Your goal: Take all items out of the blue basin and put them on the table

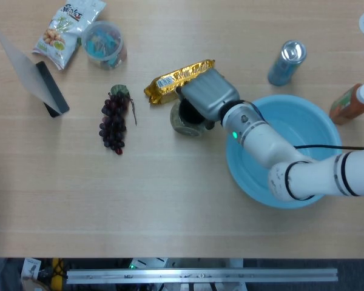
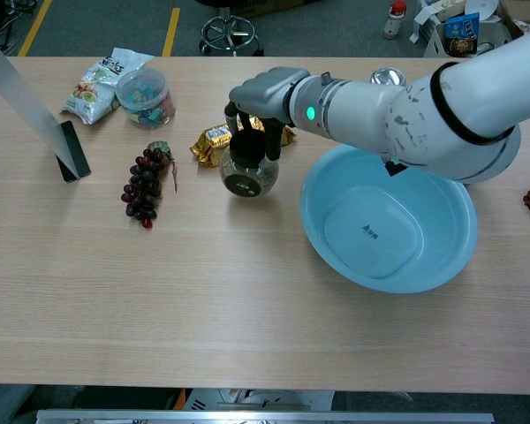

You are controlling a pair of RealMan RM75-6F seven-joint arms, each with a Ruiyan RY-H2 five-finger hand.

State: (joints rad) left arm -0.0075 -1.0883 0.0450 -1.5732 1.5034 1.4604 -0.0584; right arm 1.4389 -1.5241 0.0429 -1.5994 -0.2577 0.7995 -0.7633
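The right hand (image 2: 261, 97) reaches well left of the blue basin (image 2: 442, 256) and grips the black top of a round glass jar (image 2: 245, 172), fingers wrapped down around its neck. The jar sits beneath the hand, still held just above the table (image 2: 203, 300) just in front of the gold snack packet (image 1: 170, 82). Its dark front label is too small to read. The basin's floor bears a small dark mark, illegible.
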